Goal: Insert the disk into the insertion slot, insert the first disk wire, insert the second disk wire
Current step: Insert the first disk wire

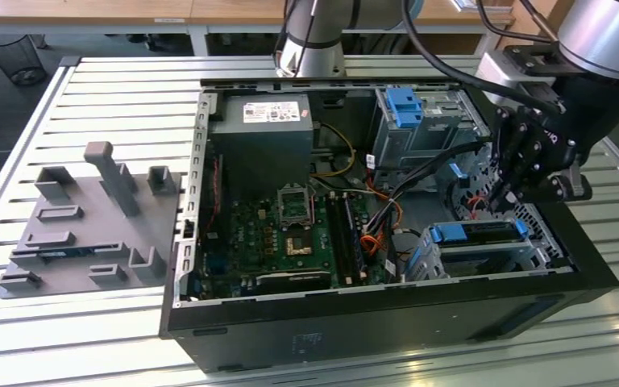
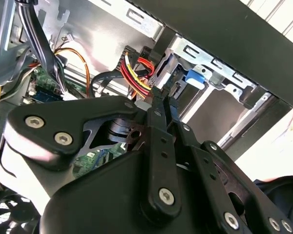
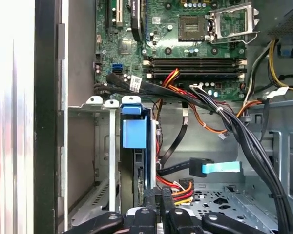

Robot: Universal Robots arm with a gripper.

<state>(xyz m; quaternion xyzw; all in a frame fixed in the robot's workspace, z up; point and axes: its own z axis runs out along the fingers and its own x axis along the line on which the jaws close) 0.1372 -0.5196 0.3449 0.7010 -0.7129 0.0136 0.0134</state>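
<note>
Fixture plate [image 1: 73, 234]: one, grey, carrying several upright blocks; at the exterior view's far left on the slatted table [image 1: 105, 89], apart from the case.
Computer case [image 1: 396, 314]: one, black, lying with its open side up, from the middle to the exterior view's right.
Power supply [image 1: 261, 141]: one, grey box, inside the case on its left side.
Motherboard [image 1: 277, 234]: one, green, beside the power supply.
Taller cage [image 1: 428, 133]: one, grey, bearing one blue clip [image 1: 405, 105].
Wire bundle [image 2: 134, 73]: one, red, yellow and black, ending at the gripper's tips.
Blue-plug cable [image 3: 207, 167]: one, black, lying loose in the case, apart from the disk.
Gripper [image 1: 501, 203]: one, over the case's right side; its fingers [image 2: 156, 105] are drawn together side by side. Whether the bundle's plug is pinched cannot be told.
Disk [image 1: 479, 232]: one, in its blue carrier, seated in the insertion slot [image 1: 492, 256], just under the gripper.
</note>
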